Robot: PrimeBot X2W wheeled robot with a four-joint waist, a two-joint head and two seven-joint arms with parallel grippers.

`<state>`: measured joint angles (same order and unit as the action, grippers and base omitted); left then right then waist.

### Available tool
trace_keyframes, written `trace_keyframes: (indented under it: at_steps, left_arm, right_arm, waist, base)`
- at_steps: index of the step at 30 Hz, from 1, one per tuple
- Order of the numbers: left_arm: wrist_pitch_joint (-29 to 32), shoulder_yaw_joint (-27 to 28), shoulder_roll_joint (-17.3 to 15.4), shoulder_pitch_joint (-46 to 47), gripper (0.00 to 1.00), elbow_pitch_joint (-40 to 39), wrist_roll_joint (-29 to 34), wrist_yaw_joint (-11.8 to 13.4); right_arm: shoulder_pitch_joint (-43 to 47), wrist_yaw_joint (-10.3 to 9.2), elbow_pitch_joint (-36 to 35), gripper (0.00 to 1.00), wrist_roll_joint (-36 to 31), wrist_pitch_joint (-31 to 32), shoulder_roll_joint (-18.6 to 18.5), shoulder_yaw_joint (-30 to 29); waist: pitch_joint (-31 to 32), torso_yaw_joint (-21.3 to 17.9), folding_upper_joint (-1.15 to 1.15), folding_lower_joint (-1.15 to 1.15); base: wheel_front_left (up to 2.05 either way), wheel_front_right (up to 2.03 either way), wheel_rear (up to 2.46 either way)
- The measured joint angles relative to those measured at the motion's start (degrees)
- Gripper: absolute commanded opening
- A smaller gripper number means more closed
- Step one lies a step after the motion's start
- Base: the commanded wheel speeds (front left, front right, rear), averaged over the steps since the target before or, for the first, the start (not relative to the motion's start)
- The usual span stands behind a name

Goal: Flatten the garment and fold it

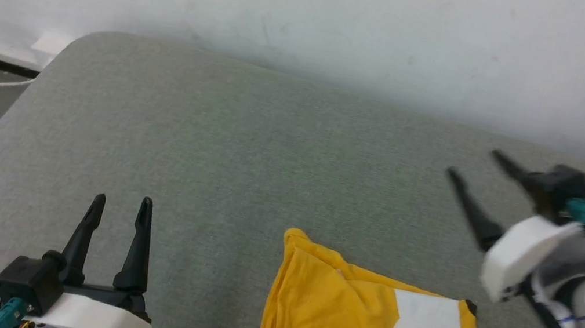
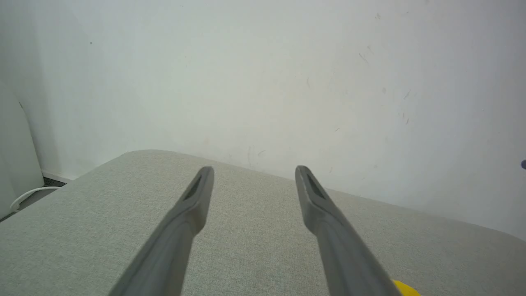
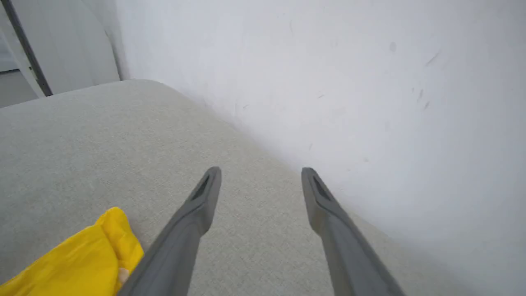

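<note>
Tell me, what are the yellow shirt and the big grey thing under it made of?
The yellow shirt looks like soft, matte cloth, maybe cotton: it wrinkles limply. The grey surface seems woven fabric over padding: fine weave, rounded corner.

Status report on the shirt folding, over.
Left gripper open, empty. Right gripper open, empty. Garment folded on grey cushion, ungripped. Nothing in the way.

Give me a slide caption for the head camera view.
Left gripper and right gripper open and empty, flanking the yellow T-shirt on the grey cushion.
</note>
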<state>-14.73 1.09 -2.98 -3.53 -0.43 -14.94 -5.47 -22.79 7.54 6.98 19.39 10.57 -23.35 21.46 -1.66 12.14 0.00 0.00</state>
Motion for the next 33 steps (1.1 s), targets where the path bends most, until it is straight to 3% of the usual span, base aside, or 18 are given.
trace_keyframes:
  at_steps: [7,14,23,29,33]
  left_arm:
    - [0.0,-0.4,0.0,-0.2,1.0,-0.6,0.5,0.0]
    - [0.0,-1.1,0.0,-0.3,1.0,-1.1,1.5,0.0]
    - [0.0,-1.6,0.0,-1.3,1.0,-0.9,3.7,0.5]
    - [0.0,-1.7,0.0,-1.4,1.0,-1.1,4.9,0.5]
    - [0.0,-2.2,0.0,-1.4,1.0,-1.5,4.9,0.5]
  right_arm:
    - [7.3,0.01,-1.5,1.0,-4.7,-12.6,-1.5,-11.0]
    - [19.6,0.0,-7.8,1.0,-5.6,-19.8,5.3,-21.3]
    - [29.9,0.0,-14.3,1.0,-8.8,-21.5,14.2,-23.2]
    - [30.7,0.0,-14.6,1.0,-9.3,-22.3,17.0,-23.8]
    - [31.0,0.0,-14.2,1.0,-8.3,-19.7,16.9,-22.8]
  waist:
    - [0.5,-3.3,0.0,0.0]
    - [0.0,-5.7,0.0,0.0]
    - [-0.7,-7.2,0.0,0.0]
    - [-1.3,-7.7,0.0,0.0]
    - [-1.9,-7.6,0.0,0.0]
  base:
    - [0.0,0.0,0.0]
    - [0.0,0.0,0.0]
    - [0.0,0.0,0.0]
    - [0.0,0.0,0.0]
    - [0.0,0.0,0.0]
